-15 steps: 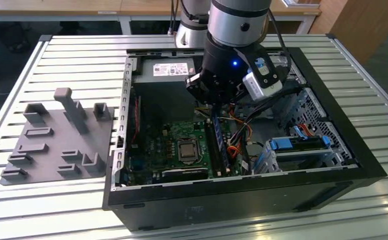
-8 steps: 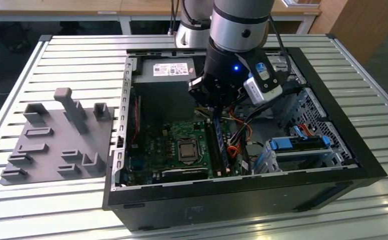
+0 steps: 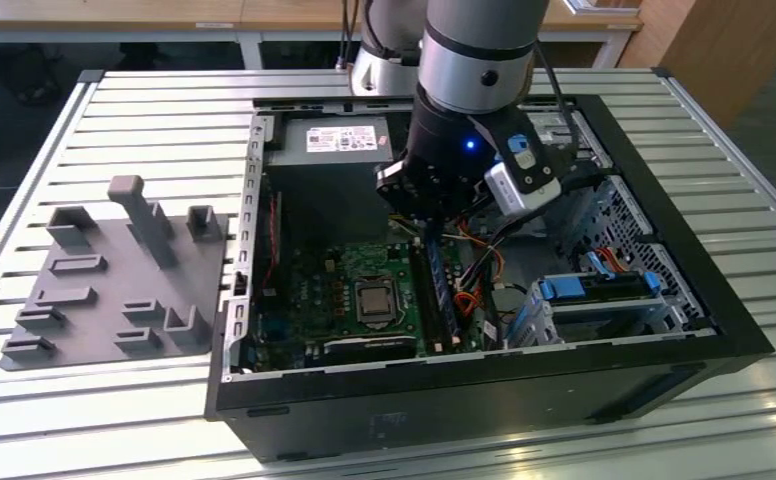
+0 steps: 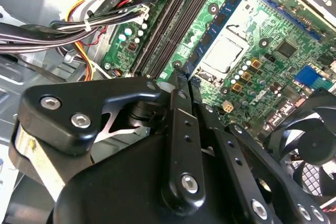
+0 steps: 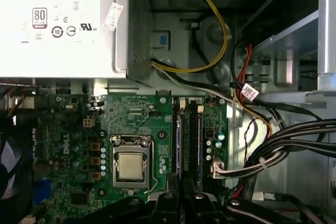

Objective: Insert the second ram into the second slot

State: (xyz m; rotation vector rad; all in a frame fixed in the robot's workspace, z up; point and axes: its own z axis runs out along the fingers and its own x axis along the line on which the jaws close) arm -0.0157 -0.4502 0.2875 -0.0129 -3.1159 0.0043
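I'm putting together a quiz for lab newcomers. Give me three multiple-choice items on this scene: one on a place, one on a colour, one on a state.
1. Relative to the computer case, the gripper is: A raised high above it; B down inside it, at the memory slots; C parked beside it.
2. The motherboard is: A red; B white; C green.
3. The processor socket is: A covered by a heatsink; B bare, metal top showing; C taped over.
Answers: 1 B, both wrist views show it at the slots' end; 2 C, the board is green; 3 B, its metal top shows.
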